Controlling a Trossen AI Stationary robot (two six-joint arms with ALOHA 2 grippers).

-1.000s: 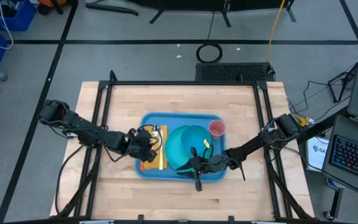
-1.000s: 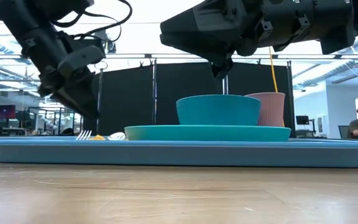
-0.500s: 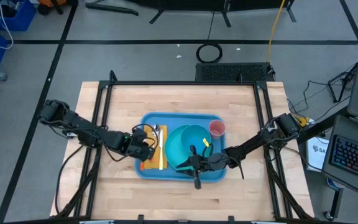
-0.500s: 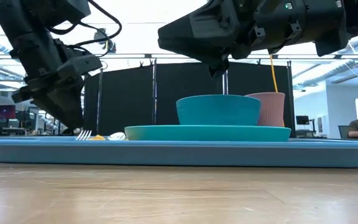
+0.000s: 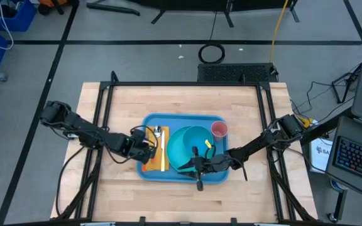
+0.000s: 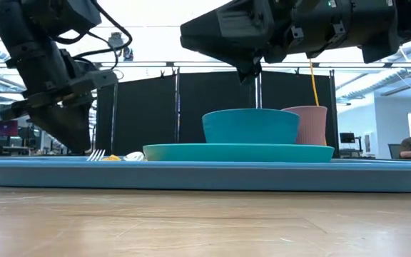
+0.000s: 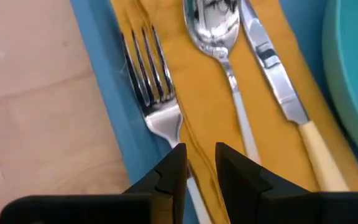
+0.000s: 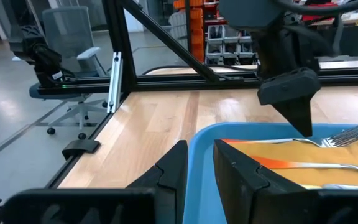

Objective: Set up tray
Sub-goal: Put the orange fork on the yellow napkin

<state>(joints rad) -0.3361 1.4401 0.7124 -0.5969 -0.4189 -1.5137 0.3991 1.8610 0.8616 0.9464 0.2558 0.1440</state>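
Overhead and table-level views of a two-arm workstation, read from left to right. The left arm reaches in from the table's left edge, and the left gripper [image 5: 148,143] hangs over the left end of the tray [image 5: 215,178], just above the fork's handle; its two fingers [image 7: 174,169] stand nearly together with a narrow gap between them, and nothing lies in that gap. The tray, a large light-blue rectangle with a low rim, lies flat on the wooden table [image 5: 244,113], a little nearer the back edge than the front. Along its left side a yellow-orange napkin [image 5: 162,158] lies spread, carrying, side by side and roughly parallel, a fork [image 7: 149,99] at the napkin's outer edge, a spoon [image 7: 219,37] in the middle and a knife [image 7: 278,93] on the side nearest the plate. To the right of the napkin a round teal plate [image 5: 176,154] rests on the tray with a teal bowl [image 6: 251,126] standing on it. A pink cup [image 5: 219,129] stands upright in the tray's back right corner. The right arm enters from the table's right edge; the right gripper [image 5: 197,164] hovers above the plate's front portion, its fingers [image 8: 174,163] likewise close together with a slim gap and nothing visible between them.
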